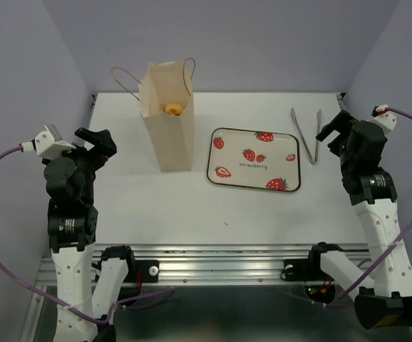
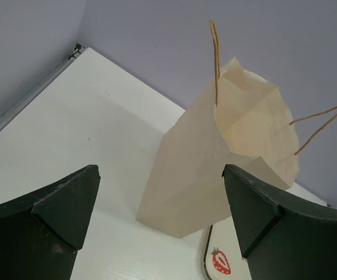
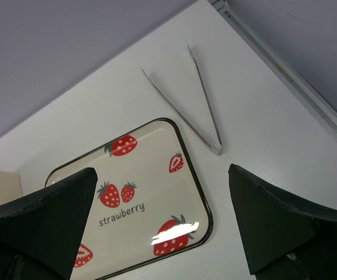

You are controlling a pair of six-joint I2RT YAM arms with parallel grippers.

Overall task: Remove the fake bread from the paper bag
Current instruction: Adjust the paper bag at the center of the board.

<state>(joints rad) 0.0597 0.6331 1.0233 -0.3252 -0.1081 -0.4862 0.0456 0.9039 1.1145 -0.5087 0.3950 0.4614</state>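
Observation:
The cream paper bag (image 1: pixel 169 121) stands upright at the back left of the table, its mouth open and its cord handles up. A bit of golden-orange fake bread (image 1: pixel 173 109) shows inside the mouth; the rest is hidden. The bag also shows in the left wrist view (image 2: pixel 215 163), where the bread is hidden. My left gripper (image 1: pixel 99 146) is open and empty, left of the bag and apart from it. My right gripper (image 1: pixel 334 132) is open and empty at the far right, above the table.
A strawberry-print tray (image 1: pixel 254 159) lies right of the bag, seen too in the right wrist view (image 3: pixel 145 204). Metal tongs (image 1: pixel 307 134) lie at the back right, beyond the tray (image 3: pixel 197 105). The table's metal rail runs along the near edge.

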